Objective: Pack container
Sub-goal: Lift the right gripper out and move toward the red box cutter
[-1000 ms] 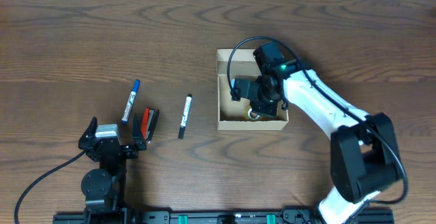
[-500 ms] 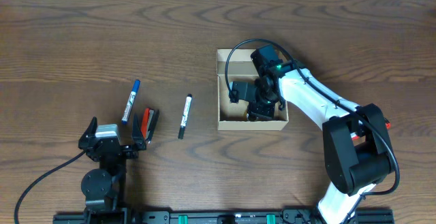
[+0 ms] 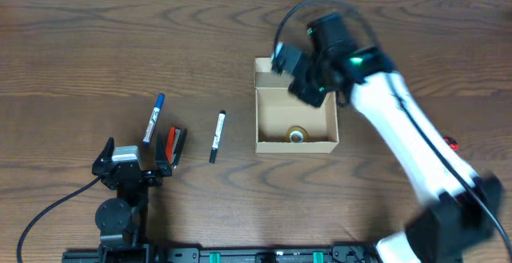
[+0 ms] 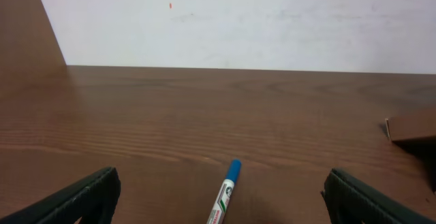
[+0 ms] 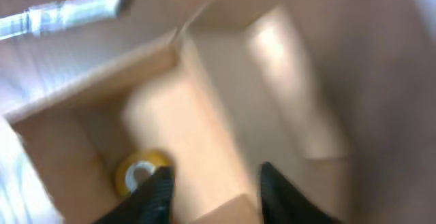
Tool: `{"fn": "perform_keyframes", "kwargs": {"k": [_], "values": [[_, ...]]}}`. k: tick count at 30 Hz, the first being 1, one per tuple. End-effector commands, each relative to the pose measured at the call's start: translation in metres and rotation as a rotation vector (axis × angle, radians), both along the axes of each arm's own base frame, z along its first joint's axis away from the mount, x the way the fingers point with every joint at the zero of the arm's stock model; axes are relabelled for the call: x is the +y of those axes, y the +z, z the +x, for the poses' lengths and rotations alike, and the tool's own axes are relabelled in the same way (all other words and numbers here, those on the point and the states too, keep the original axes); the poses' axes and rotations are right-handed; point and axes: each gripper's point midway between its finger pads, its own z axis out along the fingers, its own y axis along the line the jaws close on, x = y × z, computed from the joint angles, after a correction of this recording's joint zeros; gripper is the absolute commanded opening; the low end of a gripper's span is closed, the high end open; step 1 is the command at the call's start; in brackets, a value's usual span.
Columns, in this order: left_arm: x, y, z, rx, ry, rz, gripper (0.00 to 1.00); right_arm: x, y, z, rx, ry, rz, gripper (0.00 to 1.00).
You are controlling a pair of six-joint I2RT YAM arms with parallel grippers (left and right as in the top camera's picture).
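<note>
Item: we log one small tan cardboard box (image 3: 276, 111), open, toward 3 o'clock on the wooden table (image 3: 80, 39), yellow tape roll (image 3: 298, 135) inside; right gripper (image 5: 214, 186), fingers apart and empty, over its 12 o'clock wall, well clear of snagging it; left gripper (image 4: 221, 180) parted, idle.

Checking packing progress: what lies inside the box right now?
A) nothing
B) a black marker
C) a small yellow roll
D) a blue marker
C: the overhead view shows a yellow roll on the floor of the box, while the blue marker and black marker lie outside, to its left.
</note>
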Motion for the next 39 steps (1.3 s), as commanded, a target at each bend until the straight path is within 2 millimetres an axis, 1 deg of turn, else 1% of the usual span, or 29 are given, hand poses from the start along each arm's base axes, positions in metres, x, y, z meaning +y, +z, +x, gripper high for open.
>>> {"fn": "perform_keyframes", "kwargs": {"k": [1, 2, 3, 4, 5, 6, 7, 8, 9, 10, 11, 12, 14, 16, 17, 18, 19, 20, 22, 24, 28, 29, 31, 33, 36, 39], "values": [[0.000, -0.017, -0.002, 0.057, 0.001, -0.013, 0.95, -0.052, 0.066, 0.028, -0.199, -0.396, 0.031, 0.38], [0.000, -0.018, -0.002, 0.057, 0.001, -0.013, 0.95, -0.092, 0.088, 0.042, -0.300, -0.690, 0.053, 0.44], [-0.001, -0.018, -0.002, 0.057, 0.001, -0.013, 0.95, -0.115, 0.099, 0.045, -0.351, -0.847, 0.073, 0.53], [-0.001, -0.018, -0.002, 0.057, 0.001, -0.013, 0.95, -0.152, 0.114, 0.042, -0.419, -1.099, 0.125, 0.64], [-0.001, -0.018, -0.002, 0.057, 0.001, -0.013, 0.95, -0.175, 0.120, 0.036, -0.444, -1.265, 0.194, 0.73], [0.000, -0.018, -0.002, 0.057, 0.001, -0.013, 0.95, -0.191, 0.122, 0.031, -0.420, -1.388, 0.303, 0.79], [-0.001, -0.018, -0.002, 0.057, 0.001, -0.013, 0.95, -0.195, 0.121, 0.029, -0.376, -1.392, 0.347, 0.78], [0.000, -0.018, -0.002, 0.057, 0.001, -0.013, 0.95, -0.197, 0.118, 0.028, -0.331, -1.370, 0.370, 0.73], [-0.001, -0.018, -0.002, 0.057, 0.001, -0.013, 0.95, -0.202, 0.115, 0.025, -0.290, -1.358, 0.383, 0.64], [-0.001, -0.018, -0.002, 0.057, 0.000, -0.013, 0.95, -0.210, 0.111, 0.022, -0.266, -1.379, 0.382, 0.51], [-0.001, -0.018, -0.002, 0.057, 0.001, -0.013, 0.95, -0.227, 0.104, 0.015, -0.243, -1.476, 0.393, 0.46], [-0.001, -0.018, -0.002, 0.057, 0.001, -0.013, 0.95, -0.245, 0.096, 0.004, -0.221, -1.628, 0.423, 0.48], [-0.001, -0.018, -0.002, 0.057, 0.001, -0.013, 0.95, -0.270, 0.080, -0.020, -0.163, -1.873, 0.469, 0.59], [-0.001, -0.018, -0.002, 0.057, 0.001, -0.013, 0.95, -0.291, 0.063, -0.042, -0.108, -2.049, 0.472, 0.59], [-0.001, -0.018, -0.002, 0.057, 0.001, -0.013, 0.95, -0.300, 0.051, -0.054, -0.078, -2.140, 0.473, 0.59], [-0.001, -0.018, -0.002, 0.057, 0.001, -0.013, 0.95, -0.305, 0.041, -0.062, -0.055, -2.201, 0.470, 0.57], [-0.001, -0.018, -0.002, 0.057, 0.001, -0.013, 0.95, -0.310, 0.028, -0.070, -0.034, -2.264, 0.463, 0.54], [-0.001, -0.018, -0.002, 0.057, 0.001, -0.013, 0.95, -0.313, 0.019, -0.076, -0.021, -2.307, 0.460, 0.53], [-0.001, -0.018, -0.002, 0.057, 0.000, -0.013, 0.95, -0.317, -0.008, -0.091, 0.017, -2.421, 0.450, 0.55], [-0.001, -0.018, -0.002, 0.056, 0.002, -0.026, 0.95, -0.319, -0.035, -0.105, 0.052, -2.507, 0.430, 0.54], [-0.001, -0.018, -0.002, 0.054, 0.006, -0.056, 0.95, -0.322, -0.077, -0.111, 0.070, -2.527, 0.428, 0.60], [-0.001, -0.018, -0.002, 0.054, 0.006, -0.057, 0.95, -0.322, -0.085, -0.111, 0.075, -2.528, 0.438, 0.61], [-0.001, -0.018, -0.002, 0.054, 0.007, -0.057, 0.95, -0.320, -0.102, -0.113, 0.101, -2.529, 0.464, 0.62], [-0.001, -0.018, -0.002, 0.054, 0.007, -0.057, 0.95, -0.317, -0.115, -0.113, 0.141, -2.528, 0.501, 0.61], [-0.001, -0.018, -0.002, 0.054, 0.006, -0.057, 0.95, -0.319, -0.129, -0.116, 0.171, -2.515, 0.523, 0.64], [-0.001, -0.018, -0.002, 0.054, 0.007, -0.057, 0.95, -0.327, -0.135, -0.122, 0.181, -2.503, 0.509, 0.64]]}}
